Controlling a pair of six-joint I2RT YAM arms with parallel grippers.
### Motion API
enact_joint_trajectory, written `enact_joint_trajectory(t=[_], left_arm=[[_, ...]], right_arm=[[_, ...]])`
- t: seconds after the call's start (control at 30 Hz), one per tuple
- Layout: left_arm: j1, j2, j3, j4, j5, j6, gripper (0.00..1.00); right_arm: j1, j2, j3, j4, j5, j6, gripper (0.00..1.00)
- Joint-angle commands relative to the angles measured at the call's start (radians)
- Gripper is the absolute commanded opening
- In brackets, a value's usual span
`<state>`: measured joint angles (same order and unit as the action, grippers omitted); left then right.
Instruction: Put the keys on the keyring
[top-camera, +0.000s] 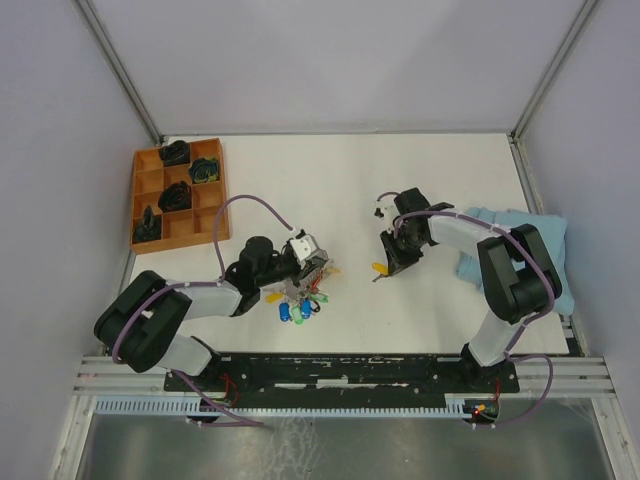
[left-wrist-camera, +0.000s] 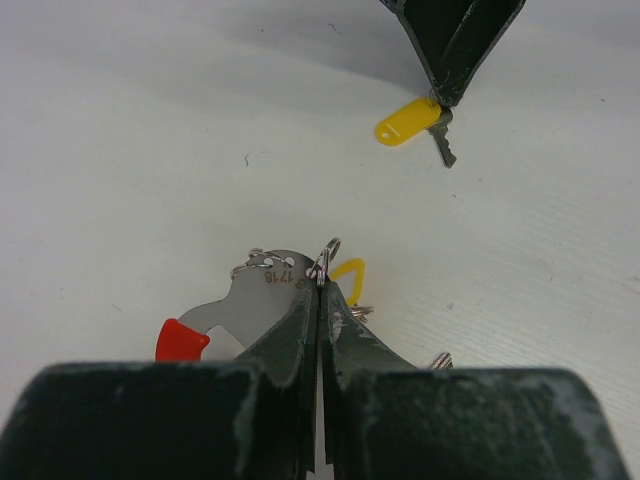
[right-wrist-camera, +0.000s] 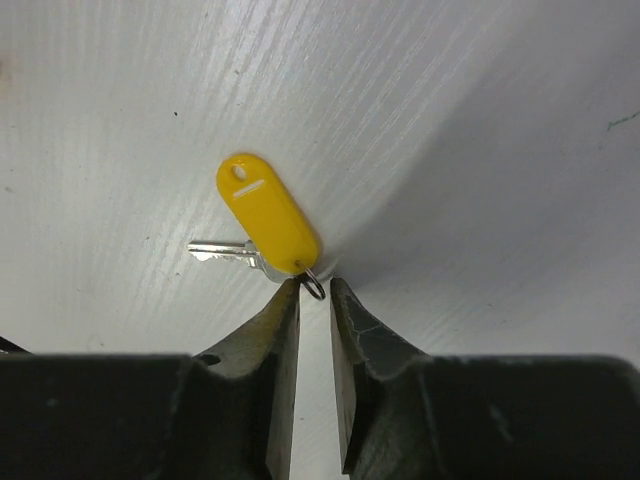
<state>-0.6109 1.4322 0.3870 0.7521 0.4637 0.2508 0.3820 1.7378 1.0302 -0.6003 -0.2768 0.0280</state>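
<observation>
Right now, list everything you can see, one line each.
Loose key: one, silver with yellow tag, on the table in front of the right gripper.
Keyring: one, grey metal, pinched by the left gripper.
Tagged keys: several, blue, green, yellow, red tags, bunched at the keyring.
Tray: one, orange, far left.
Black pieces: four, in tray compartments.
Cloth: one, light blue, right edge.
Table: one, white.
Left gripper: shut on the keyring.
Right gripper: slightly open around the loose key's small ring.
</observation>
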Motion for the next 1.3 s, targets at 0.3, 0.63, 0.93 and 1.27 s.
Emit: enact_joint_trajectory(t=[0.3,0.63,0.93,1.27], left_arm=[[0.002,-0.018,0.023,0.042,0.019,-0.007,0.03],[0.009,-0.024,-0.005,0.108,0.063,-0.02,0.03],[0.067,-0.013,-0.053,0.265,0.209,-0.084,0.03],[0.087,-0.011,-0.076,0.348,0.278,-0.12,0.03]], right_arm=[[-0.004,-0.034,0.033,-0.009,-0.018,-0.022,0.04],[0.084,-0.157,0.027,0.024,0.044,-0.099,0.01],[0.225,-0.281,-0.004,0.096,-0.09,-0.306,0.01],[0.328,-0.317,-0.027,0.152,-0.127,-0.42,0.01]])
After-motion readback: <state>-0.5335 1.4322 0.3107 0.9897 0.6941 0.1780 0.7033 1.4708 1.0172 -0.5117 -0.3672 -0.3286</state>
